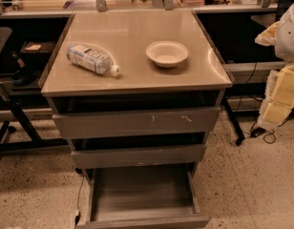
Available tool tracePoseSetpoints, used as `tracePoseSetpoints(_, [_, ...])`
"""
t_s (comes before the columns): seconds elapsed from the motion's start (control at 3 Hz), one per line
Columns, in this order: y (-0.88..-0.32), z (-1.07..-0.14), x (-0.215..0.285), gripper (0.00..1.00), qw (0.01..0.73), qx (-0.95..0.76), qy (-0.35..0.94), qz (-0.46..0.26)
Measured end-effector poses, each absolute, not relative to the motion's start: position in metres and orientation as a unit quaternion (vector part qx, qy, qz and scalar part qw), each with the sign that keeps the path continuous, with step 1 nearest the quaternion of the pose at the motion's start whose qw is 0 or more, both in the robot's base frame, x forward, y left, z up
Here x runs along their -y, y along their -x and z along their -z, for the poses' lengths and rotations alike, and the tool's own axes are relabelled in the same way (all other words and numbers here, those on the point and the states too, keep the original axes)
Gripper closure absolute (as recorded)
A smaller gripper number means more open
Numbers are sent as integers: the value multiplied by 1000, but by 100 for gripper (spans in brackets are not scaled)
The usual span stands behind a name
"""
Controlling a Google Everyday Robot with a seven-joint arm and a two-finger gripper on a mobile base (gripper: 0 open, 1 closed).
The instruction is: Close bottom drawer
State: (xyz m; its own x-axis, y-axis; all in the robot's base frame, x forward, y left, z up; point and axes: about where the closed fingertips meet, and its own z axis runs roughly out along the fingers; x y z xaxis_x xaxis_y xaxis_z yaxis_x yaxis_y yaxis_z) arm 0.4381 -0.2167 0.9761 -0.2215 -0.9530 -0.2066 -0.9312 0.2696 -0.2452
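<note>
The bottom drawer (143, 194) of the grey-brown cabinet is pulled far out toward me. It is a shallow tray with nothing in it, and its low plain front panel (146, 222) sits at the bottom edge of the view. My gripper (280, 97) hangs with the arm at the right edge of the view, beside the cabinet and higher than its top. It is well above and to the right of the bottom drawer and touches nothing.
The top drawer (135, 122), with pale scratch marks, and the middle drawer (139, 156) each stand out a little. On the cabinet top (132, 78) lie a plastic water bottle (92, 58) on its side and a white bowl (167, 53). Dark table legs (15, 123) stand left; cables (264, 135) lie on the floor at right.
</note>
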Motion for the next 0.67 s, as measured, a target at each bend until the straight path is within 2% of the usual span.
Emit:
tracePoseSetpoints(0.33, [-438,-976,217,0,159,-781,603,34])
tracePoseSetpoints(0.67, [-438,-976,217,18,159,-781,603,34])
